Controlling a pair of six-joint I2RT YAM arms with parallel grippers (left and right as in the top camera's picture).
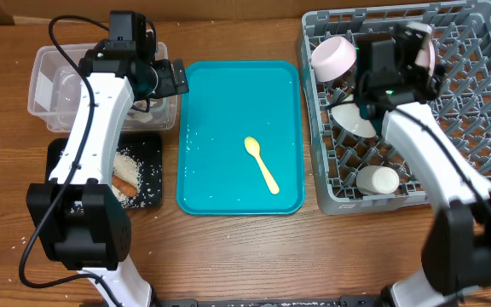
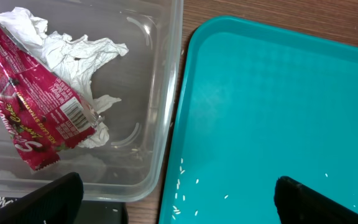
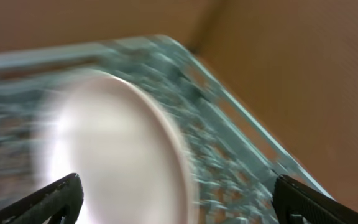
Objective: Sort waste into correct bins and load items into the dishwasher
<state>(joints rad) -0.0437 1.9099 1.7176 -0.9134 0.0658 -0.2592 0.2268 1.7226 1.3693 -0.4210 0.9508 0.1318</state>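
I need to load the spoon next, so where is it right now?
In the overhead view the pale yellow spoon lies flat on the teal tray, right of its centre, on the side nearest the grey dish rack.

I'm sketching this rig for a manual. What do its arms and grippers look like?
Both the left arm and right arm have smooth white tubular links between black joints and bases, with black cables looping alongside. The left gripper and right gripper have black fingers. A small green light glows near each wrist.
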